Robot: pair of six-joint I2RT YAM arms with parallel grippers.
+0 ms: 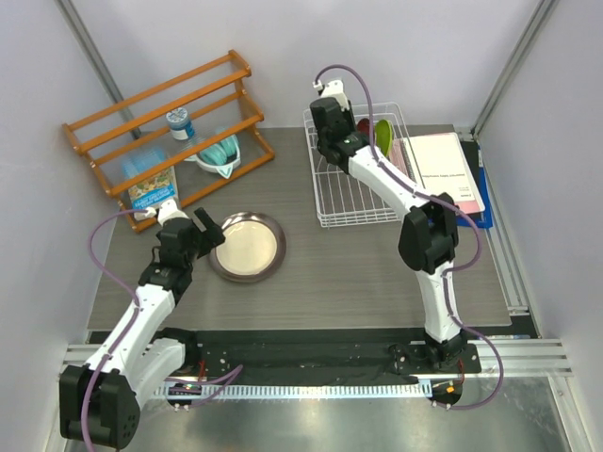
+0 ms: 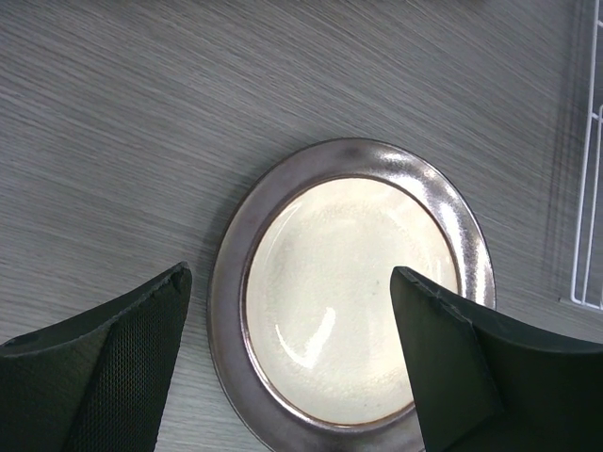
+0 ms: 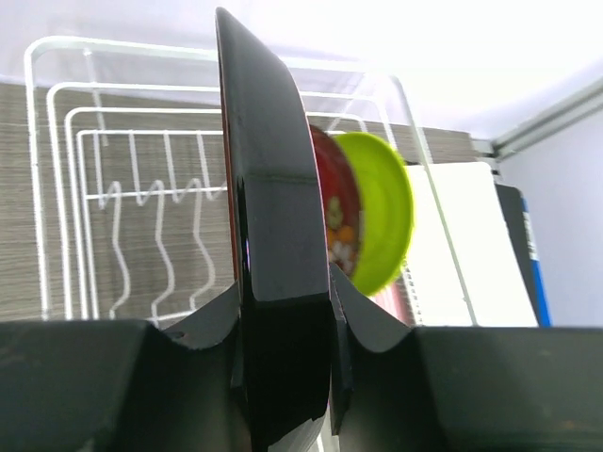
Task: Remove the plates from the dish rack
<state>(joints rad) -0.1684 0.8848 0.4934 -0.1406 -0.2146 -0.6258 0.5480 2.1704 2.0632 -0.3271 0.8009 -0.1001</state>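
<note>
Bright even overhead light, glare on plate [image 2: 443,202] rim, washed-out right-wrist background

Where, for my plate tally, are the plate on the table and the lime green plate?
plate on the table [image 2: 349,292], left wrist view, cream centre.
lime green plate [image 3: 382,212], right wrist view, its face.

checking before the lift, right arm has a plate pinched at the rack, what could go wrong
1. The right gripper pinches the dark plate only at its rim; it could swing or slip when lifted.
2. The patterned red plate and lime green plate stand close behind; a tilted lift may knock them.
</note>
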